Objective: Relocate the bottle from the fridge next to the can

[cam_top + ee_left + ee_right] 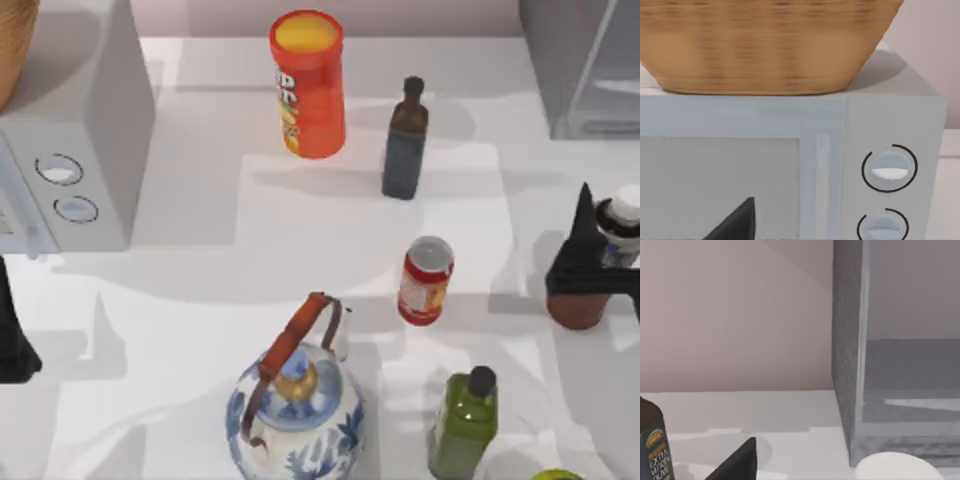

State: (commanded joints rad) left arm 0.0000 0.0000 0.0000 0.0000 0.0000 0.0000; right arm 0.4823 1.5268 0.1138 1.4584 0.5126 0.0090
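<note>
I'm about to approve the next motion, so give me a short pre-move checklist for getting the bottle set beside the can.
1. Bottle out of the fridge: ok, it is at the table's right edge.
2. Right gripper around the bottle: no, it is near it but not holding it.
3. Can upright: ok.
4. Free table beside the can: ok, bare on its right.
5. Green bottle off the path: ok.
6. Left gripper parked at the left edge: ok.
</note>
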